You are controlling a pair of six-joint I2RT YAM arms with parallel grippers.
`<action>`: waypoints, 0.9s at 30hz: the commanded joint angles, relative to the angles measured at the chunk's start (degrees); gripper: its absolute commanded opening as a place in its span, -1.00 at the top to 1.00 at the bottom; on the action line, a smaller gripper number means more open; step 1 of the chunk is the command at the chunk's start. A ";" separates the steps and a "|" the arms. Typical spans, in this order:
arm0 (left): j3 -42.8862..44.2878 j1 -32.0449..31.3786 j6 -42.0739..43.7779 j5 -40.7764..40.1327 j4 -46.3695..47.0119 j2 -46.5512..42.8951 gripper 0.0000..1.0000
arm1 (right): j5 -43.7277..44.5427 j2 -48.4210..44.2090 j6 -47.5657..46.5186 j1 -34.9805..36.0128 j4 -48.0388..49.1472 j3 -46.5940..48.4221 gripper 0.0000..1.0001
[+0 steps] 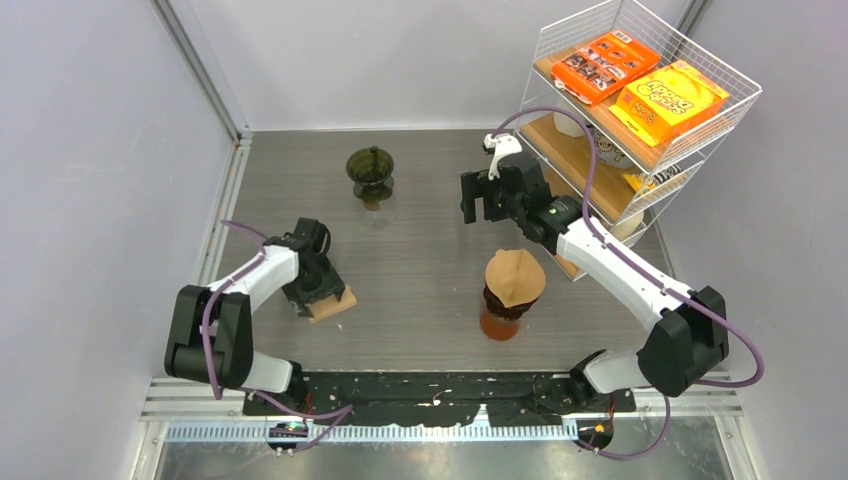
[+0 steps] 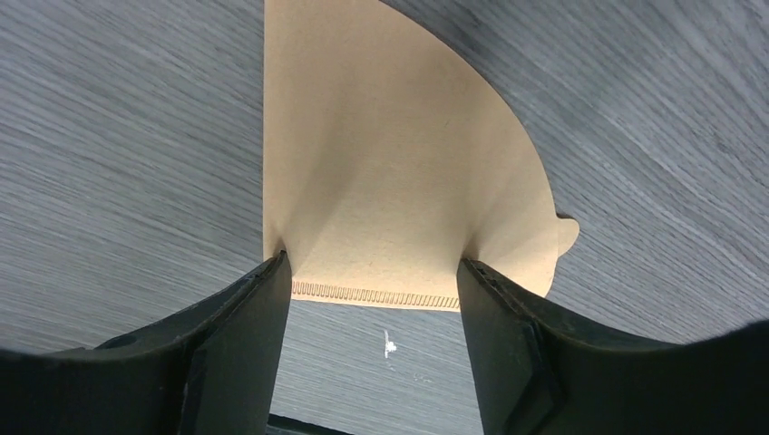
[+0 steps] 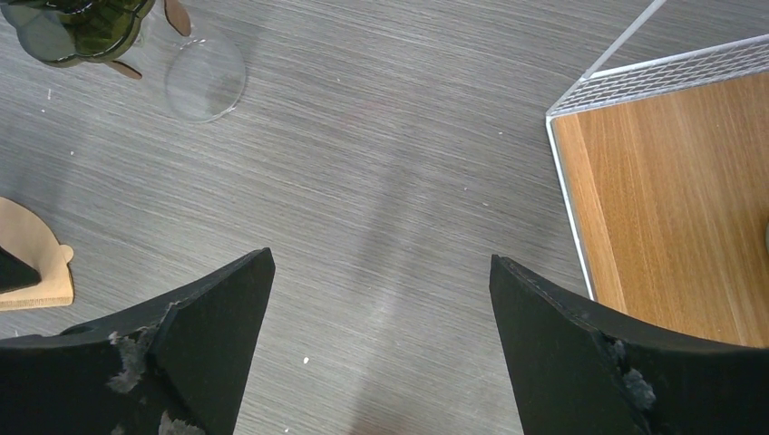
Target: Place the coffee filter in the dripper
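Observation:
A tan paper coffee filter (image 2: 399, 163) lies flat on the table at the left (image 1: 338, 303). My left gripper (image 2: 374, 272) is open right at its seamed near edge. Both fingertips (image 2: 272, 281) touch the paper, which creases up between them. A dark green glass dripper (image 1: 371, 172) stands at the back centre, also in the right wrist view (image 3: 73, 27). A second, amber dripper (image 1: 500, 318) stands front centre with a tan filter (image 1: 515, 275) sitting in it. My right gripper (image 1: 490, 195) is open and empty above bare table (image 3: 381, 272).
A white wire shelf rack (image 1: 640, 110) with wooden boards (image 3: 671, 199) and orange boxes (image 1: 668, 98) stands at the back right, close to my right gripper. A clear round glass server stands under the green dripper.

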 commanded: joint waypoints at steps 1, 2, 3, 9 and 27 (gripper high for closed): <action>1.98 0.18 0.33 -0.65 3.57 1.34 -0.41 | 1.84 -1.15 -1.04 0.22 2.41 -0.13 -0.91; 2.20 0.21 0.41 -0.67 3.44 1.63 -0.39 | 1.88 -1.33 -1.11 0.22 2.39 -0.20 -0.91; 2.58 0.12 0.42 -0.66 3.33 1.97 -0.38 | 1.98 -1.41 -1.14 0.22 2.39 -0.27 -0.91; 5.18 -2.48 -1.17 -0.33 2.03 4.27 -0.35 | 2.67 -2.54 -1.44 0.22 2.45 -0.73 -0.91; 11.10 -16.09 -5.17 2.48 0.91 16.57 -0.02 | 3.22 -5.65 -1.96 -0.13 3.44 -3.05 -0.91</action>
